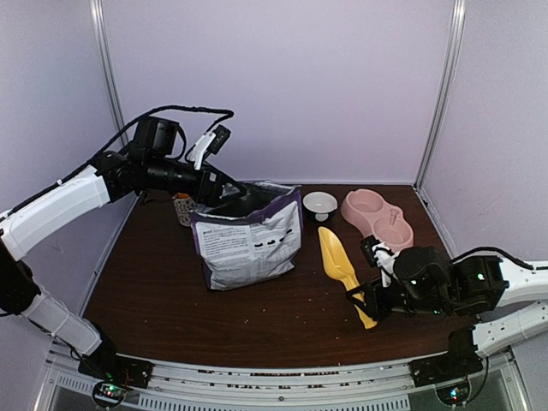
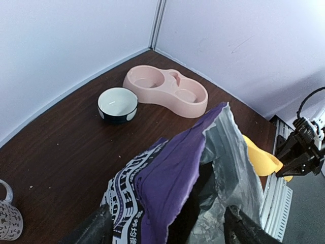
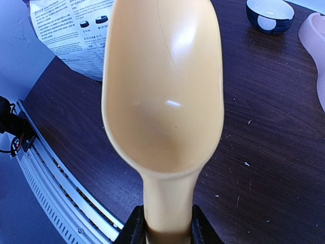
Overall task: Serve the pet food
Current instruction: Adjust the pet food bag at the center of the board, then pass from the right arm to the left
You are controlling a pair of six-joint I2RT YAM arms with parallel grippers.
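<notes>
Two arms reach over the brown table (image 1: 154, 295). The left gripper (image 2: 167, 223) has its fingers wide apart, one on each side of one wall at the open top of the pet food bag (image 1: 248, 244). The bag stands in the middle of the table. What is inside it is hidden. The right gripper (image 3: 164, 226) squeezes the handle of the yellow scoop (image 3: 162, 86), near the pink double bowl (image 1: 377, 218).
</notes>
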